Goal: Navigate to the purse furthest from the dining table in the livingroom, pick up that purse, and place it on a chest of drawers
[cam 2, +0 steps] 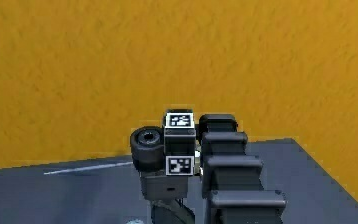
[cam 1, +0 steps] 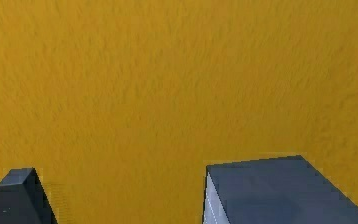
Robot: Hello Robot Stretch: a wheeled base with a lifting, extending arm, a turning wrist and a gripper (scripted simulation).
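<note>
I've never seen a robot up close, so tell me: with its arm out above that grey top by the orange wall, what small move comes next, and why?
Probably lower the arm slightly toward the grey top. The gripper shows against that surface with the orange wall just beyond, so reaching further would gain little. Whether it holds anything, I cannot tell.
</note>
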